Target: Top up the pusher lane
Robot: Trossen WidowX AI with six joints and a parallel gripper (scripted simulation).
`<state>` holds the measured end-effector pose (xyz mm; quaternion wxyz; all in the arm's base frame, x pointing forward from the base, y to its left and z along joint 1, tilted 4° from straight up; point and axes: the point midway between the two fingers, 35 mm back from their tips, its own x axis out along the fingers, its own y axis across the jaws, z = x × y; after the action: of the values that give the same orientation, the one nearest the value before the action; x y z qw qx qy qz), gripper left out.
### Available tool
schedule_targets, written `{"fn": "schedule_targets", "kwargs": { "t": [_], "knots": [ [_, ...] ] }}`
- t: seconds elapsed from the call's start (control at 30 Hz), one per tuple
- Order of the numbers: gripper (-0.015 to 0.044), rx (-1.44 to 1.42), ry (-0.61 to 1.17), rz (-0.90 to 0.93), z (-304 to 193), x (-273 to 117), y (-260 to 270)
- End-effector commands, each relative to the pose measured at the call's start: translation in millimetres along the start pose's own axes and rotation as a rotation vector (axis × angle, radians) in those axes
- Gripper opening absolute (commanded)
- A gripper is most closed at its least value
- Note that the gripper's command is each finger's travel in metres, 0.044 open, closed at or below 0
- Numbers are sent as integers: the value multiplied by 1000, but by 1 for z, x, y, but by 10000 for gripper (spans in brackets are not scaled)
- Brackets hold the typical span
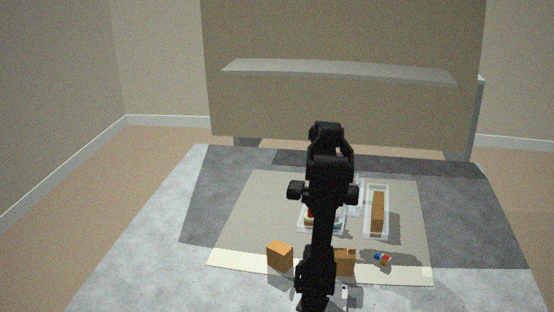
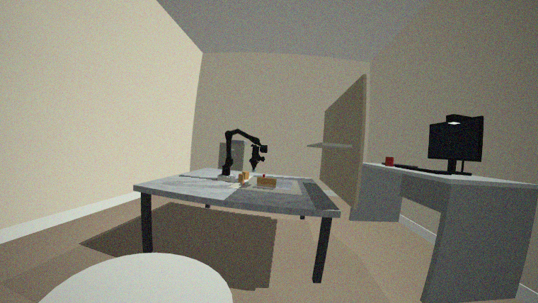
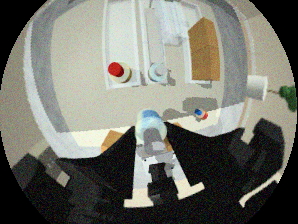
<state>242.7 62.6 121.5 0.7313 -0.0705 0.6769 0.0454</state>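
The claw (image 1: 324, 203) (image 2: 253, 167) (image 3: 149, 127) was clenched on the loose jar (image 3: 150, 121), pale with a blue band, and the exterior view showed it raised above the desk (image 1: 135, 251) (image 2: 169, 187) (image 3: 35, 115). The jar was outside the middle lane (image 1: 338, 232) (image 3: 146, 50), on its robot-facing side. The top view hid it behind the arm (image 1: 321, 228) (image 2: 229, 150); the wrist view showed it plainly, along with the pale jar (image 3: 158, 72) standing in the middle lane.

Left of the middle lane, the left lane (image 1: 297, 227) (image 3: 106, 60) held a red-capped jar (image 1: 309, 219) (image 3: 120, 72); to its right, the right lane (image 1: 364, 229) (image 3: 188, 70) held orange blocks. On its robot-facing side were two loose boxes, the left box (image 1: 279, 255) and the right box (image 1: 344, 262), and a small tube (image 1: 383, 259) (image 3: 201, 114) lay nearer its right.

Only the wrist view gave the plant (image 3: 288, 97); only the exterior view gave the red mug (image 2: 388, 161) and the monitor (image 2: 455, 139), well beyond the middle lane. Counted: three lanes, three jars, two loose boxes, one tube, one mug.
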Motion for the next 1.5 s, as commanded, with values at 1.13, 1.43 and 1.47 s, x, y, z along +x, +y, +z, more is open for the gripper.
{"fn": "schedule_targets", "kwargs": {
  "t": [1.13, 1.43, 1.47],
  "knots": [
    [0, 12, -3, -3, 39, 60, -34],
    [0, 12, -3, -3, 43, 60, -34],
    [0, 12, -3, -3, 44, 60, -34]
  ]
}}
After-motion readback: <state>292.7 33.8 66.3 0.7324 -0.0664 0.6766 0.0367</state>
